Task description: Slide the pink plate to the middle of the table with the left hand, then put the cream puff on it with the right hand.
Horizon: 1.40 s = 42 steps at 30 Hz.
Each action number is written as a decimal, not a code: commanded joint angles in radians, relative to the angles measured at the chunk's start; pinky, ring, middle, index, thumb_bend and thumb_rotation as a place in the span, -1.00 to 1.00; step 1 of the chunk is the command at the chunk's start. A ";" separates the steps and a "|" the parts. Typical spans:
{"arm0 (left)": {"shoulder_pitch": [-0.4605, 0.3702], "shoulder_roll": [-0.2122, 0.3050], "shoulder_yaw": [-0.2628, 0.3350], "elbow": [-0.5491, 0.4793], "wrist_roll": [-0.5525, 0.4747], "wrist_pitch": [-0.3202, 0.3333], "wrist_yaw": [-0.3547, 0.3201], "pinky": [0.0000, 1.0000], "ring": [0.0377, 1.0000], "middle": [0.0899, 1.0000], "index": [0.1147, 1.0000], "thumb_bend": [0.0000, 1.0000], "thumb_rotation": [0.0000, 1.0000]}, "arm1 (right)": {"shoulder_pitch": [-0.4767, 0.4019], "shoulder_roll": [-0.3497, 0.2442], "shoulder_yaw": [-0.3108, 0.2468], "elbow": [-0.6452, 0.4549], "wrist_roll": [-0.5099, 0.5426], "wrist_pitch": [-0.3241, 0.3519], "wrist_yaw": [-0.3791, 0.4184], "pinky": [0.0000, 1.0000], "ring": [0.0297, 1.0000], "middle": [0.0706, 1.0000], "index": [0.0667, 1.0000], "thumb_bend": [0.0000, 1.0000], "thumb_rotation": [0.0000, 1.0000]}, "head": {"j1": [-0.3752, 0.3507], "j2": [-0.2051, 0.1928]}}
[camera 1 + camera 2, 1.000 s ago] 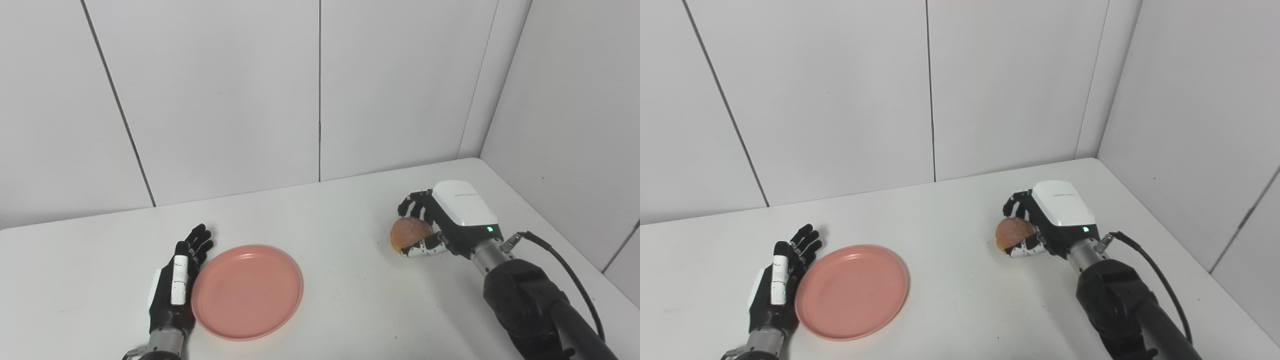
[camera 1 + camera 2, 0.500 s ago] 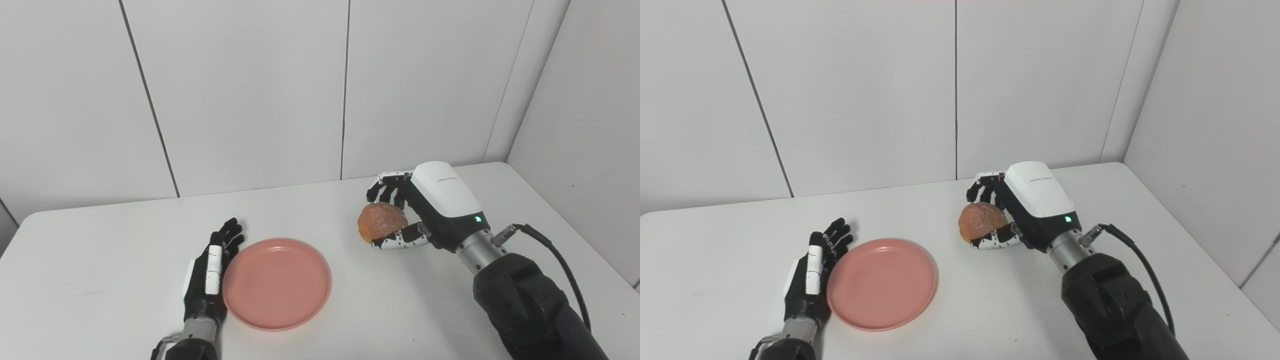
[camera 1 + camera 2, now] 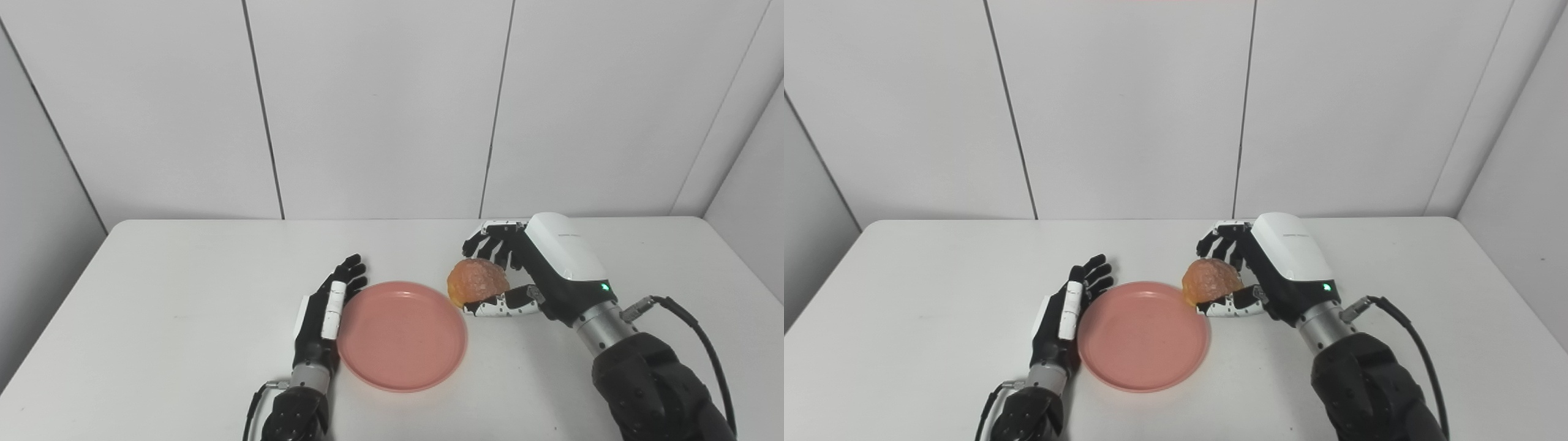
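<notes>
Pink round plate [image 3: 402, 335] beside flat left hand [image 3: 324, 306]; bumpy cream puff [image 3: 478, 281] in right hand's [image 3: 533, 275] grasp

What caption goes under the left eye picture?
Right hand holds the cream puff beside the pink plate; left hand open at its rim.

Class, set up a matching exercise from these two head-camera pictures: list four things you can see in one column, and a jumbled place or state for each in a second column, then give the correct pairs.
Column 1:
1. left hand
2. right hand
3. pink plate
4. cream puff

Column 2:
A. empty, flat on the table
B. shut on the pastry
C. open, against the plate's left rim
D. held just past the plate's right rim

Pairs: 1-C, 2-B, 3-A, 4-D
</notes>
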 commanded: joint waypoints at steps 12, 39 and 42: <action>0.000 -0.030 -0.011 -0.006 0.022 0.037 0.021 0.66 0.65 0.64 0.52 0.77 0.95 | -0.064 0.091 0.099 0.129 -0.041 -0.088 -0.051 -0.31 -0.22 -0.15 -0.03 0.04 -1.00 | 0.036 0.002; -0.004 -0.027 -0.008 0.010 0.023 0.019 0.024 0.60 0.63 0.62 0.52 0.76 0.95 | -0.134 0.095 0.201 0.402 -0.061 -0.137 -0.066 -0.53 -0.29 -0.18 -0.01 0.03 -1.00 | 0.031 -0.003; -0.005 -0.028 -0.009 0.011 0.025 0.021 0.026 0.59 0.63 0.62 0.52 0.75 0.95 | -0.137 0.091 0.204 0.405 -0.063 -0.138 -0.058 -0.54 -0.29 -0.19 -0.02 0.03 -1.00 | 0.031 -0.004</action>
